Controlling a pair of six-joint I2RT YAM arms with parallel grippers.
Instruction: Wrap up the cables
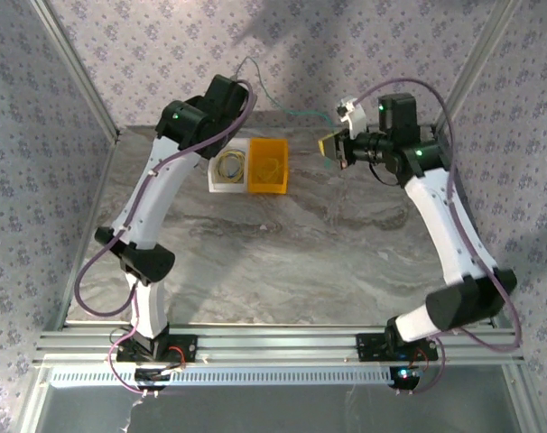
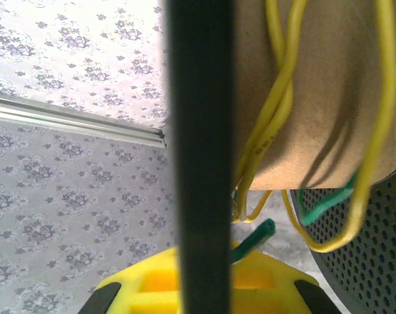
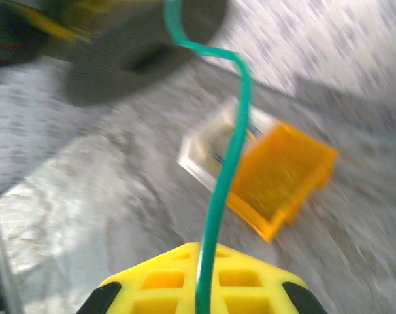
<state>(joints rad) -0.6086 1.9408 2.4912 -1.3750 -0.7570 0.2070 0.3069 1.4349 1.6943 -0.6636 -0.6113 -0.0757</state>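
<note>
- Marble-patterned table (image 1: pixel 282 262), seen from above: both arms reach toward the far end. The green cable (image 1: pixel 296 112) hangs in the air as a thin line running from near the left arm's wrist across to the right gripper (image 1: pixel 332 146). A white tray (image 1: pixel 212 185) holding yellowish loops (image 1: pixel 228 165) sits touching an orange bin (image 1: pixel 269 189) below that line.
- Left wrist view: the left gripper (image 2: pixel 198 291) looks closed on the thin dark edge of the spool (image 2: pixel 322 98), which runs straight down between its yellow pads. The yellow cable (image 2: pixel 276 111) lies in loose, crossing turns on the cardboard core. A cut end of the green cable (image 2: pixel 258 237) pokes out free just below the core.
- Right wrist view (blurred): the right gripper (image 3: pixel 198 288) is pinched together on the green cable (image 3: pixel 227 163), which rises from the jaws in a bend toward the dark spool (image 3: pixel 132 49). The tray and bin lie on the table beyond.
- Risks, as I judge them:
  - The green end at the core seems unanchored, so a pull from the right side could drag it off the spool rather than wind it.
  - The yellow turns are slack, and new tension or a turn of the spool may shed them over the rim.
  - The hold on a thin flange edge could let the spool twist or slip.
  - The thin cable could slide through the right jaws if pulled hard.
</note>
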